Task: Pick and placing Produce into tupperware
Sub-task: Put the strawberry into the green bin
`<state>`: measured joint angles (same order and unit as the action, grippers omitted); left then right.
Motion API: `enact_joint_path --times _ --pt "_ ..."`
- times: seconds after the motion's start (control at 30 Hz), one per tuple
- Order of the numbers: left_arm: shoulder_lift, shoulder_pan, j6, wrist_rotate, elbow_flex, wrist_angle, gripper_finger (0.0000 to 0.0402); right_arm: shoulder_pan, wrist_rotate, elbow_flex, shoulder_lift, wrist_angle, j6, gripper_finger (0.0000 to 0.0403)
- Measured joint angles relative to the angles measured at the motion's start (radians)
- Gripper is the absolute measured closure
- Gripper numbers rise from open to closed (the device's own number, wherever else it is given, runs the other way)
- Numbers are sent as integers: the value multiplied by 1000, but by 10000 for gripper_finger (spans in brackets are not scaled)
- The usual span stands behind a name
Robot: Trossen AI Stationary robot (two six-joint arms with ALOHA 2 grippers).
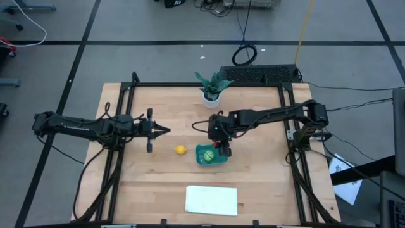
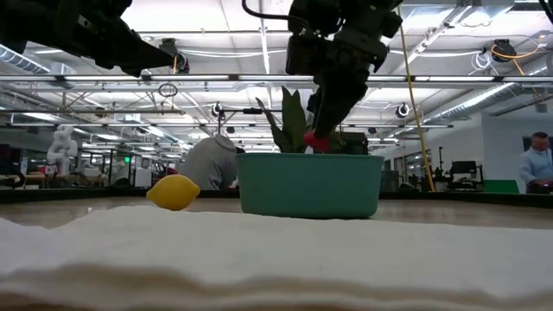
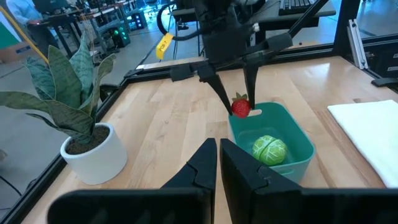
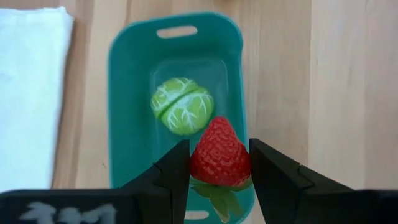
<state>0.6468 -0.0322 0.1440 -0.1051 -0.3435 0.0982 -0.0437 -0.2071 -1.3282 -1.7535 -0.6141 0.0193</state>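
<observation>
While poised over the tub, right gripper clamped on strawberry, cabbage lying inside tub, lemon on table just beside tub, left gripper pinched together, held apart from all 3.

No readable text, labels, brands or numbers anywhere; mark on right wrist housing illegible.

We're in a robotics lab: a wooden table framed by black rails sits on grey taped flooring, cables trailing off at twelve o'clock. Beyond it, open ceiling trusses and equipment benches.
</observation>
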Motion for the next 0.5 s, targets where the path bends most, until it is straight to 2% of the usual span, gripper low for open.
enact_joint_path --times 0.5 --pt "0 0 0 0 0 0 376 13 -3 81 0 101 -8 270"
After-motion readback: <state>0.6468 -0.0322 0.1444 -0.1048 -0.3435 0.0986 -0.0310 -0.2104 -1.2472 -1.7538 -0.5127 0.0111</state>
